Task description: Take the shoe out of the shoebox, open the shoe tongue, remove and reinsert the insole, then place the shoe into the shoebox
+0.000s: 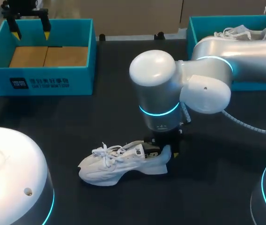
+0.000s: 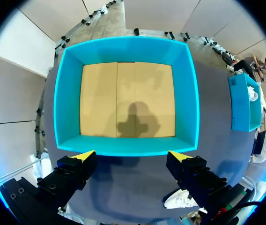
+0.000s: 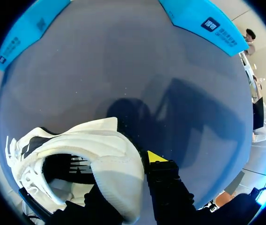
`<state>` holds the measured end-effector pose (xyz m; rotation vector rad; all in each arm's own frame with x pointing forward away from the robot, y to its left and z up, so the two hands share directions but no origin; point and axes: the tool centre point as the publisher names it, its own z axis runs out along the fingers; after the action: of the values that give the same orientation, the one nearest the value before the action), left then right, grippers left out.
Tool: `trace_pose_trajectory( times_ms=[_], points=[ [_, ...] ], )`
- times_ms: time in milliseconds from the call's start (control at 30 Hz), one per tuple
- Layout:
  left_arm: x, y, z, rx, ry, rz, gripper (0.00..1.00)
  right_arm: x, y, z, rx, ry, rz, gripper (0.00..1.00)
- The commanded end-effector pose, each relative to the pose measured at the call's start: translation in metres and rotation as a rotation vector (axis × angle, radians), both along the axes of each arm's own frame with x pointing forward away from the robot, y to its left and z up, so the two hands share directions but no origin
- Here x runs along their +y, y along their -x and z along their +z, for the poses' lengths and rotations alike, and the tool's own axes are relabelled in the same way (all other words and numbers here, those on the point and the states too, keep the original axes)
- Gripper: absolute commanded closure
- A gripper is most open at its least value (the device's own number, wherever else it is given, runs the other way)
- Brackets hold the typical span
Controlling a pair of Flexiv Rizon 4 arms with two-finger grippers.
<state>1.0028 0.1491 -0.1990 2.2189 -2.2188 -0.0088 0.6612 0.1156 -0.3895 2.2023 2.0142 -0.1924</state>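
Dark table (image 1: pixel 114 75), two shoeboxes (image 1: pixel 44 79) (image 1: pixel 208 23), two shoes (image 1: pixel 243 33): left hand (image 1: pixel 31 33) agape, right hand (image 3: pixel 119 161) tight on near shoe (image 1: pixel 123 164).

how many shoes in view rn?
2. One white shoe lies on the table, heel under the right arm. A second shoe sits in the right blue box, partly hidden. The left box holds none.

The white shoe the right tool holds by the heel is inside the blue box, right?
No. The white shoe lies out on the dark table, as the head view shows. The right tool does hold its heel.
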Motion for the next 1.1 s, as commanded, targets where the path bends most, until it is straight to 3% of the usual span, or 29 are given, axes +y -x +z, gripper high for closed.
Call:
trace_pose_trajectory(
  times_ms=[33,67,100,400,567,767,1100],
  points=[
    [0.000,0.001,0.000,-0.001,0.000,0.000,0.00,0.005,0.001,-0.003,-0.001,-0.004,-0.008,0.66],
    [0.000,0.001,0.000,-0.001,0.000,0.000,0.00,0.005,0.002,-0.001,-0.001,-0.004,-0.008,0.52],
    [0.000,0.001,0.000,-0.001,0.000,0.000,0.00,0.005,0.003,0.002,-0.001,-0.002,-0.009,0.00],
    [0.000,0.001,0.000,-0.001,0.000,0.000,0.00,0.001,0.009,0.046,0.019,-0.024,-0.034,0.00],
    [0.000,0.001,0.000,-0.001,0.000,0.000,0.00,-0.004,0.010,0.077,-0.004,-0.166,-0.001,0.00],
    [0.000,0.001,0.000,-0.001,0.000,0.000,0.00,-0.019,0.009,0.104,-0.058,-0.364,0.148,0.00],
    [0.000,0.001,0.000,-0.001,0.000,0.000,0.00,-0.034,0.000,0.120,-0.016,-0.550,0.444,0.00]
  ],
)
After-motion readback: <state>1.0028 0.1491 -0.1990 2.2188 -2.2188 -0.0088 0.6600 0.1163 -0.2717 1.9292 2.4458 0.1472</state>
